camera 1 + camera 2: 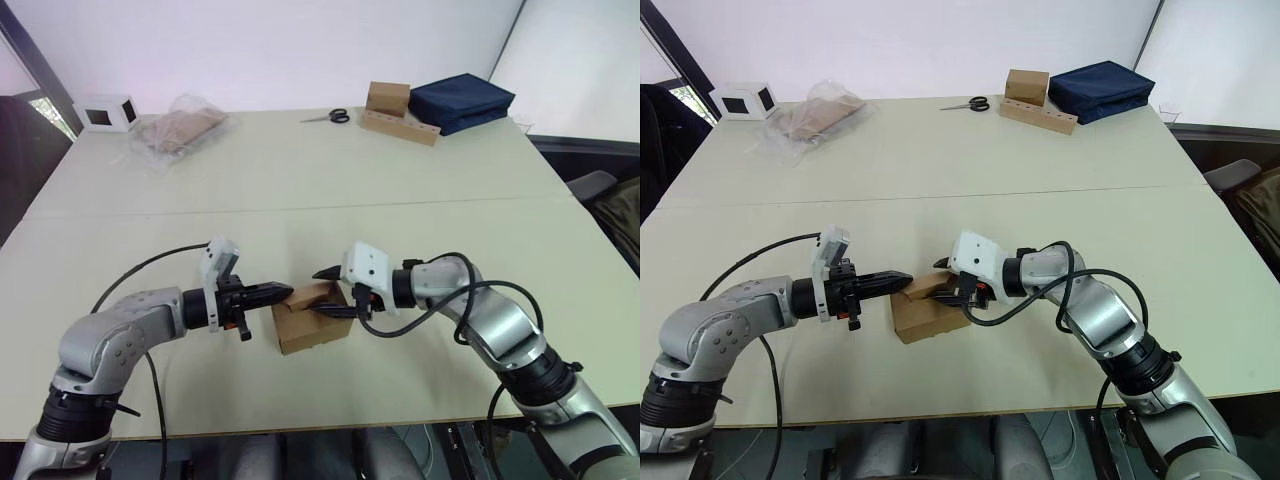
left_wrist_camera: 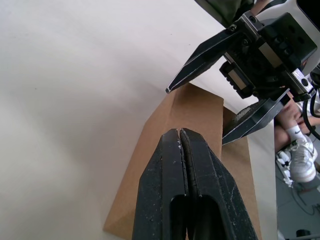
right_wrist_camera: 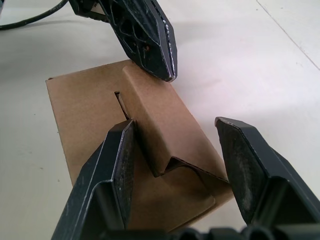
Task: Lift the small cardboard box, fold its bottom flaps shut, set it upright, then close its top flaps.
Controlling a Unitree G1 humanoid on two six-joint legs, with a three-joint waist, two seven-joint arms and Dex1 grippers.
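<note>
The small cardboard box (image 1: 305, 328) stands on the table's near middle, between my two grippers. One of its top flaps (image 3: 165, 125), with a notched tuck edge, slants half-raised over the opening. My left gripper (image 1: 285, 292) is shut, and its joined tips touch the box's top edge from the left (image 2: 180, 133). From the right, my right gripper (image 1: 330, 292) is open, its two black fingers (image 3: 120, 150) straddling the slanted flap without closing on it. In the right wrist view, the left gripper (image 3: 162, 60) points down at the flap's fold.
At the table's far side are a white box with a dark window (image 1: 105, 113), a clear plastic bag (image 1: 180, 130), scissors (image 1: 328, 117), a brown cube on a holed cardboard strip (image 1: 395, 110) and a navy bag (image 1: 462, 100). A seam (image 1: 300, 210) crosses the table.
</note>
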